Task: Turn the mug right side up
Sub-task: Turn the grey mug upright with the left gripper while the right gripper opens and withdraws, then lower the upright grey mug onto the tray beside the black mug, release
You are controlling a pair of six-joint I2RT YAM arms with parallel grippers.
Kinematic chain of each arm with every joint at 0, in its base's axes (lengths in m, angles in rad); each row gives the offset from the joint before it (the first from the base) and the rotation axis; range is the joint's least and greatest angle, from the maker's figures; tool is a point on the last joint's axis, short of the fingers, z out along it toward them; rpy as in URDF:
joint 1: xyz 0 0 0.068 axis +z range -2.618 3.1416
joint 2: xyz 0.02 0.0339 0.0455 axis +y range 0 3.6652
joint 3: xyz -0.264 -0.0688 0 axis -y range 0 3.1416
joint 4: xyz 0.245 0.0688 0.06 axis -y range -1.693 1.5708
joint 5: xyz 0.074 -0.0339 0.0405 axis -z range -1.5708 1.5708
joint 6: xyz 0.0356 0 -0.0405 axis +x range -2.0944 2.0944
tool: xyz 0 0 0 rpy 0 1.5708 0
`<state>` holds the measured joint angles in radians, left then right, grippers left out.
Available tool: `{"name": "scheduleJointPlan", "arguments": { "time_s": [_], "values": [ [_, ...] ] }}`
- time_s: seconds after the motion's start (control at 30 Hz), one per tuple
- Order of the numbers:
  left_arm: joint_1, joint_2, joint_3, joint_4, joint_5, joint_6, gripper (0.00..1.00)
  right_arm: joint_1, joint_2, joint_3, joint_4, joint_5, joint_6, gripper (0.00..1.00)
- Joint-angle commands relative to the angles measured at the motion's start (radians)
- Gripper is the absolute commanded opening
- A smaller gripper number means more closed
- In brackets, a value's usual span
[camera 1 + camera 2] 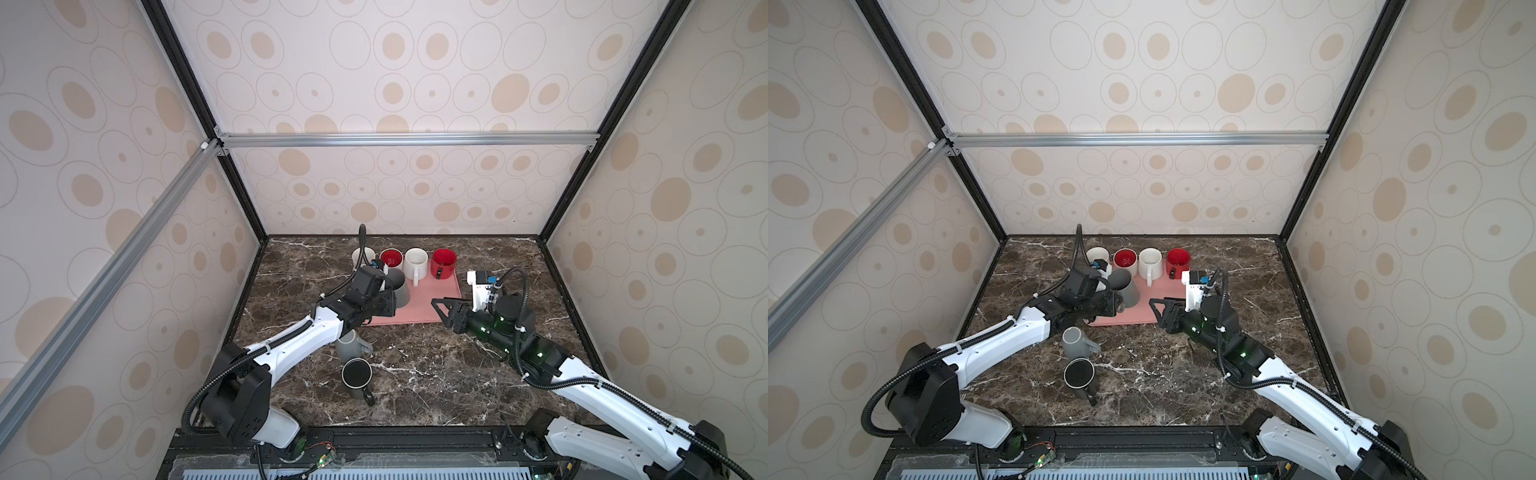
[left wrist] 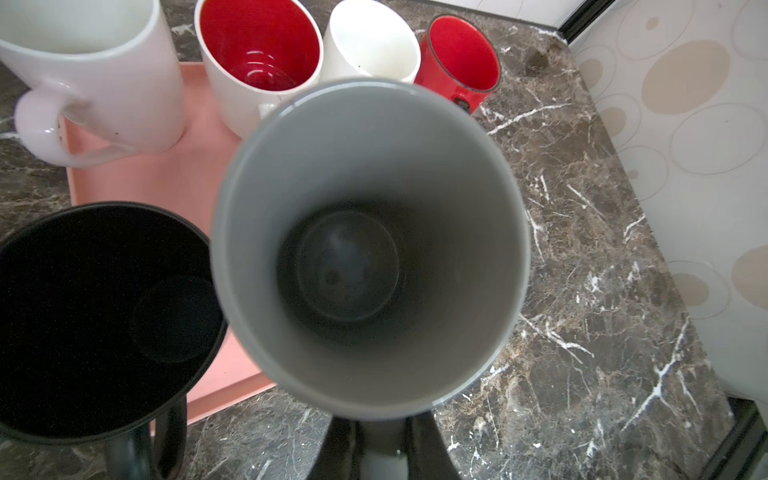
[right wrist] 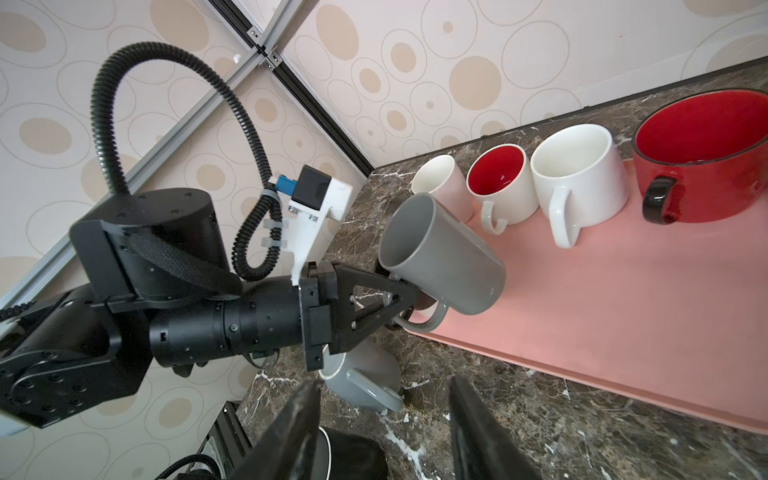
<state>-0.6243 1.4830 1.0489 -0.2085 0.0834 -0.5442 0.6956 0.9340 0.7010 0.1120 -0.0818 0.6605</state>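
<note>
The left gripper (image 3: 415, 301) is clamped tight on the handle of the grey mug (image 3: 444, 257). The mug leans over the near left part of the pink tray (image 3: 623, 299), with its mouth tipped up towards the arm. Whether its base touches the tray cannot be told. The right gripper (image 1: 439, 311) hangs half spread and empty near the tray's near right corner. Beside the left arm, a second grey mug (image 1: 349, 345) and a black mug (image 1: 356, 374) sit on the marble table (image 1: 457, 374).

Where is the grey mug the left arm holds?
In both top views the grey mug hangs tilted in the left gripper, left of centre, over the pink tray's near-left part, in front of the row of four mugs.
</note>
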Motion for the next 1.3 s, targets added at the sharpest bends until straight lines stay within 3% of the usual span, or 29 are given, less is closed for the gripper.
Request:
{"name": "scheduleJointPlan", "arguments": {
  "time_s": [0.0, 0.47, 0.9, 1.07, 1.27],
  "values": [
    [-0.004, 0.019, 0.085, 0.045, -0.062, 0.044, 0.0, 0.003, -0.021, -0.019, -0.016, 0.02, -0.01, 0.52],
    [-0.011, 0.133, 0.099, 0.024, -0.097, 0.055, 0.0, 0.003, -0.059, -0.037, -0.037, 0.047, -0.016, 0.52],
    [-0.015, 0.147, 0.076, 0.022, -0.086, 0.05, 0.0, 0.004, -0.057, -0.043, -0.034, 0.05, -0.013, 0.53],
    [-0.017, 0.136, 0.064, 0.035, -0.083, 0.05, 0.15, 0.003, -0.052, -0.044, -0.035, 0.046, -0.01, 0.54],
    [-0.018, 0.125, 0.057, 0.035, -0.086, 0.047, 0.25, 0.004, -0.05, -0.043, -0.037, 0.043, -0.01, 0.55]
  ]
}}
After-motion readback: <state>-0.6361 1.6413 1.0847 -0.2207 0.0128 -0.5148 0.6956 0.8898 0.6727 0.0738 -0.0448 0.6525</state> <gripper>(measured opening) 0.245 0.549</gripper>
